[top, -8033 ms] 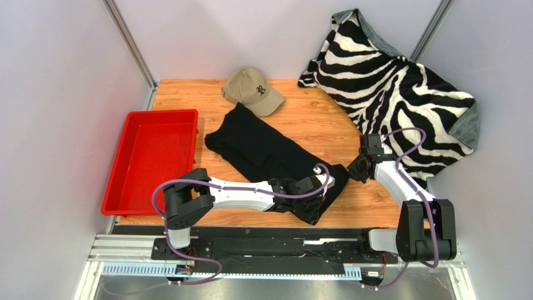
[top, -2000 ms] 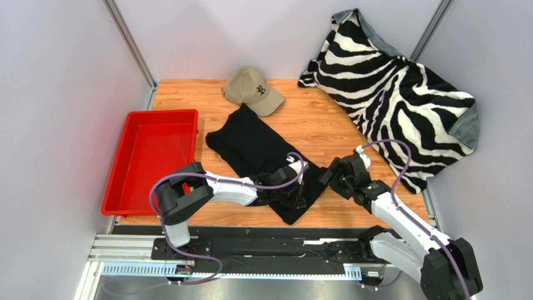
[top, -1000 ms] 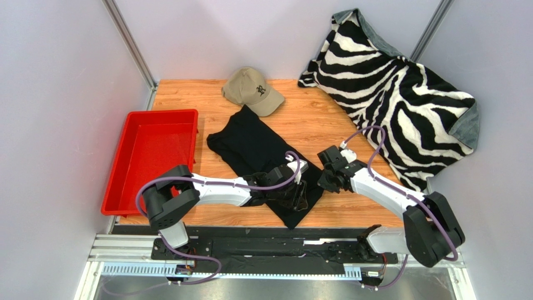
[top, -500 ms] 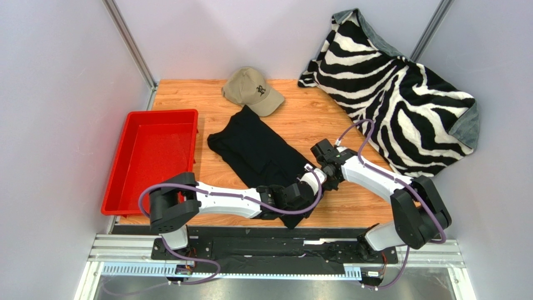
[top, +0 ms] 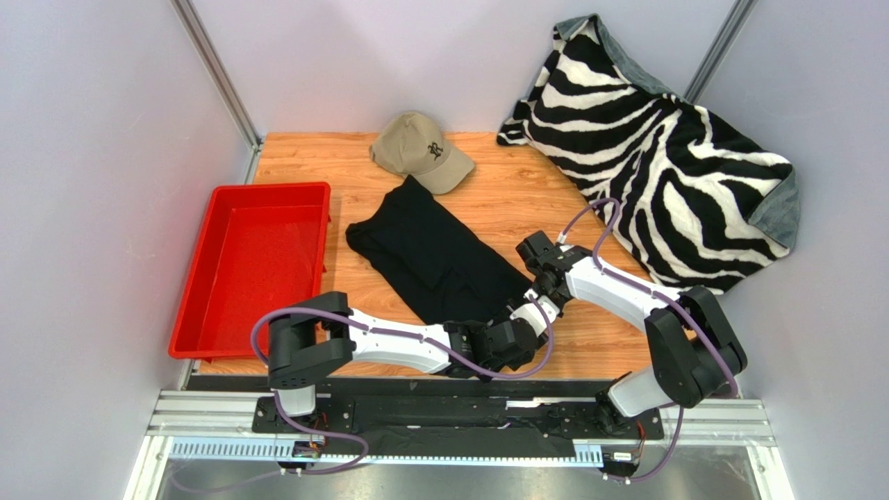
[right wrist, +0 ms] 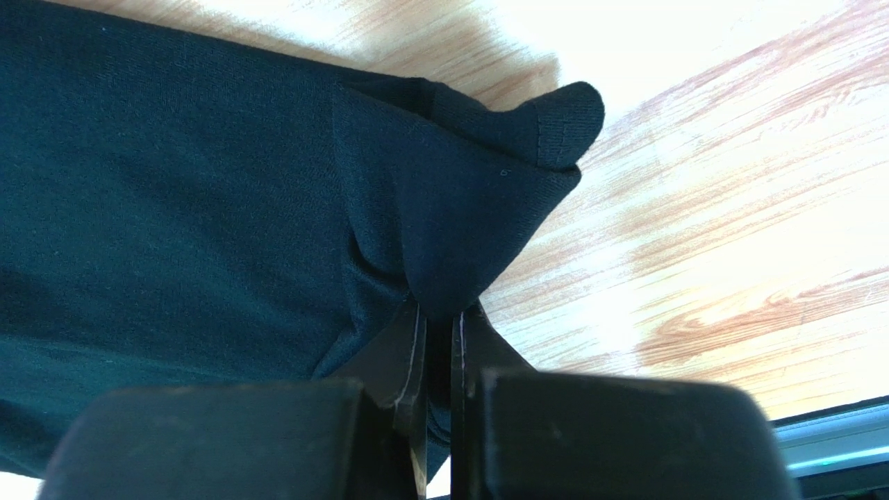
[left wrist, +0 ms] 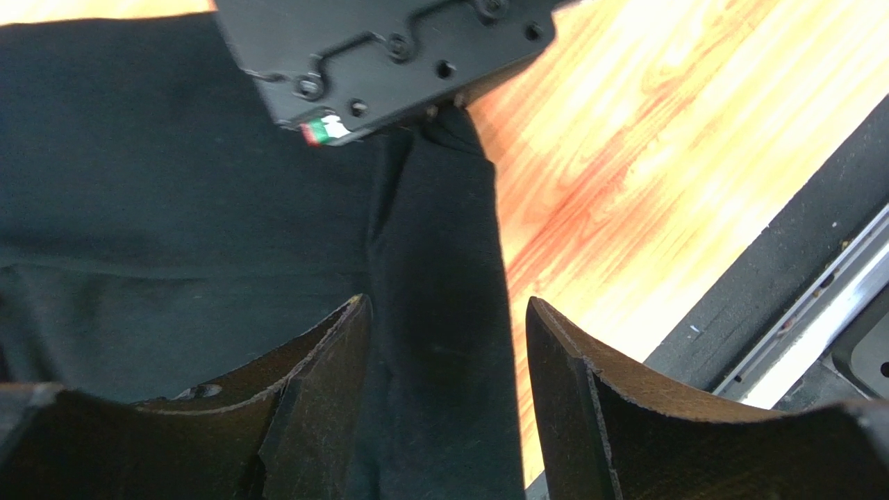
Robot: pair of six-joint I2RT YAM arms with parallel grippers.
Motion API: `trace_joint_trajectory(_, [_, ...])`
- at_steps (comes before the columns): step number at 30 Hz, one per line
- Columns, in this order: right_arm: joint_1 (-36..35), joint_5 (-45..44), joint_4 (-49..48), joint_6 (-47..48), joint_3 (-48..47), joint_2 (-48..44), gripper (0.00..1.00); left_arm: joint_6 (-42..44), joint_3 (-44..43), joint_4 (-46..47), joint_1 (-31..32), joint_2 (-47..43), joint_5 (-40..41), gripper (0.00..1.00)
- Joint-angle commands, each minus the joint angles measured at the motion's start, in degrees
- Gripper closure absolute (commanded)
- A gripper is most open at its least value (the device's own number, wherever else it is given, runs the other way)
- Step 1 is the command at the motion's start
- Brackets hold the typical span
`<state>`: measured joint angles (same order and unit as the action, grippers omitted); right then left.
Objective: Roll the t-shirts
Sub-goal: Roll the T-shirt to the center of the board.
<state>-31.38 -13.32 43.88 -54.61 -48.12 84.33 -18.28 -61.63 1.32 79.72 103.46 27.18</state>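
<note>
Left claw (left wrist: 446, 313): spread wide, gripping nothing, poised low over the near end of the t-shirt (top: 438, 255), with a narrow ridge of black cloth running between the two dark fingers (left wrist: 323, 365). Cannot tell whether the fingertips press on the cloth.

Right claw (right wrist: 438, 313): pinched tight on a corner of the same t-shirt, the fabric drawn up into a small peak just beyond the tips. Seen from the left wrist, its black body sits right at that corner, close ahead of the left claw.

T-shirt: folded into a long dark band, laid diagonally across the middle of the table (top: 543, 198), far end just beside the tan cap (top: 423, 151), near end under both claws close to the table's front edge.

Around it: red tray (top: 266, 190) to the left, apart from the cloth; zebra-striped blanket (top: 668, 156) heaped in the far right corner, well apart from the t-shirt. Nothing between the claws and the cloth.

Underneath: orange-brown wood grain, bright with glare near the right claw. In front, a black mounting rail (top: 438, 411) carrying both arm bases. All round, plain pale grey walls with metal posts in the far corners.
</note>
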Motion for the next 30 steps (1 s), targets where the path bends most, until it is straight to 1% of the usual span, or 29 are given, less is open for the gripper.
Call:
trace_joint_trajectory(1, [-0.26,0.14,0.33,-0.41,-1.01,0.22,1.00,0.71,-1.13,4.38,0.52,1.74,-1.25,0.36])
trace_joint_trajectory(7, [-0.26,-0.04,0.59,-0.41,-1.10,0.13,1.00,-0.17,-0.95,6.06,0.52,3.41,-1.08,0.36])
trace_joint_trajectory(10, [-0.26,0.05,0.59,-0.58,-1.10,0.13,1.00,-0.87,-1.04,6.06,0.61,4.46,0.50,0.41])
trace_joint_trajectory(11, [-0.26,0.05,0.51,-0.50,-1.01,-0.22,1.00,-1.31,-0.95,5.97,0.61,4.64,1.03,0.45])
trace_joint_trajectory(13, [-0.26,0.05,0.42,-0.59,-1.01,-0.31,1.00,-1.75,-0.52,6.76,0.52,5.26,2.17,0.50])
trace_joint_trajectory(14, [-0.26,0.05,0.42,-0.59,-1.10,-0.49,1.00,-1.76,-0.17,7.02,0.61,5.35,2.35,0.58])
trace_joint_trajectory(15, [-0.26,0.05,0.33,-0.50,-1.10,-0.49,0.97,-1.93,-0.07,7.29,0.52,5.44,2.53,0.65])
trace_joint_trajectory(16, [-0.26,0.14,0.42,-0.41,-1.27,-0.57,0.93,-2.19,0.01,7.29,0.61,5.44,2.88,0.81])
trace_joint_trajectory(17, [-0.26,0.14,0.42,-0.32,-1.19,-0.66,0.88,-2.63,0.28,7.29,0.52,5.35,2.88,0.92])
trace_joint_trajectory(18, [-0.26,0.05,0.33,-0.24,-1.19,-1.19,0.70,-2.90,0.28,7.46,0.52,5.00,2.62,1.00])
trace_joint_trajectory(20, [-0.26,-0.21,-0.45,-0.23,-0.58,-3.11,0.52,-3.42,1.06,8.25,0.35,4.65,0.87,1.00])
trace_joint_trajectory(21, [-0.26,-0.21,-0.98,-0.06,-0.31,-3.99,0.38,-3.86,1.42,8.61,0.17,3.95,-0.01,1.00])
trace_joint_trajectory(22, [-0.18,-0.30,-2.38,-0.06,0.04,-5.13,0.32,-5.08,1.86,9.04,-0.44,3.59,-2.46,1.00])
trace_joint_trajectory(23, [-0.26,-0.39,-2.92,0.20,0.91,-6.62,0.29,-5.88,3.08,10.18,-0.97,3.16,-4.22,1.00])
trace_joint_trajectory(24, [-0.26,-1.00,-3.36,0.12,1.36,-9.42,0.21,-6.93,3.70,10.63,-2.19,2.28,-7.63,1.00])
trace_joint_trajectory(26, [-0.26,-1.70,-4.59,0.29,2.58,-12.60,0.17,-10.36,6.16,12.64,-3.34,1.31,-10.81,1.00])
trace_joint_trajectory(27, [-0.26,-2.58,-4.68,0.21,2.94,-15.40,0.17,-11.41,6.95,13.35,-4.65,0.44,-13.96,1.00])
trace_joint_trajectory(29, [-0.35,-3.37,-5.03,-0.41,4.86,-17.88,0.18,-14.84,9.41,15.19,-5.80,-0.88,-16.36,1.00])
trace_joint_trajectory(30, [-0.35,-3.99,-5.20,-0.67,5.66,-20.41,0.18,-15.72,10.20,15.90,-7.03,-1.33,-18.98,1.00])
